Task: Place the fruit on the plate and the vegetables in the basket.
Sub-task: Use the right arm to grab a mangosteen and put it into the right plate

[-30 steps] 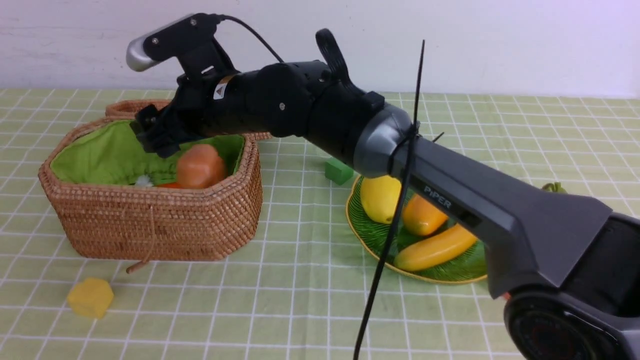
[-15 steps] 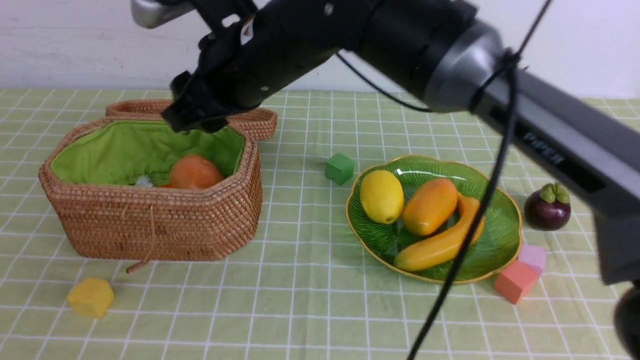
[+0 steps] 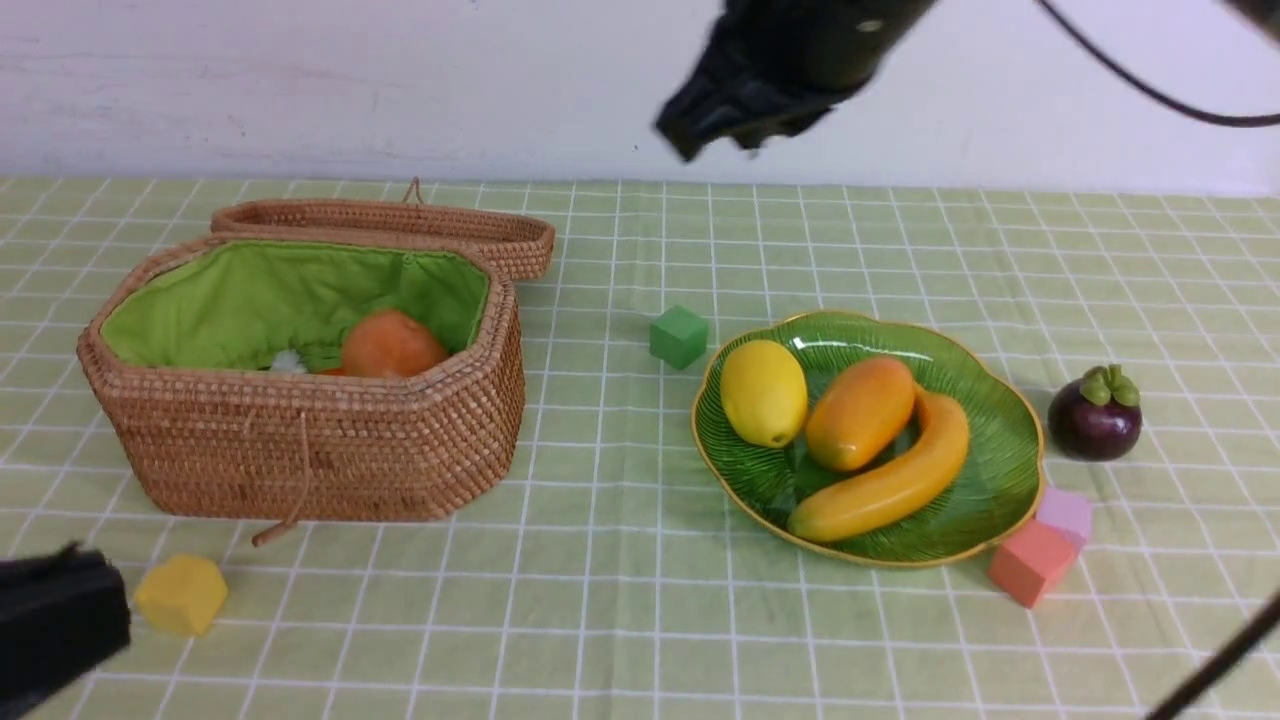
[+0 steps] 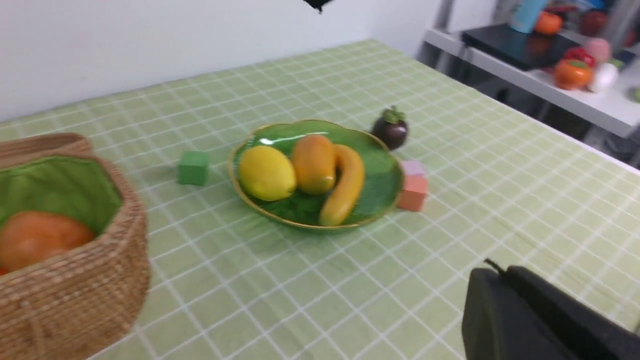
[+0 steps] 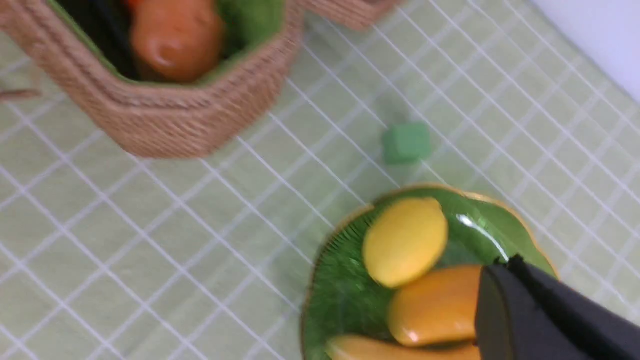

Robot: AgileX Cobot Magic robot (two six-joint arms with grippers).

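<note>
The wicker basket stands open at the left, with the orange potato lying inside on the green lining. A dark shape lies beside the potato. The green plate holds the lemon, the mango and the banana. The purple mangosteen sits on the cloth just right of the plate. My right gripper hangs high above the table's middle, shut and empty. My left gripper is high at the front left, shut on nothing.
The basket lid lies open behind it. A green block sits between basket and plate. A yellow block is by my left gripper. Salmon and lilac blocks touch the plate's front right rim.
My right arm rose out of the basket and swung up and right, leaving the potato inside; its jaws went from open to shut. The left gripper has come into view at the front left.
</note>
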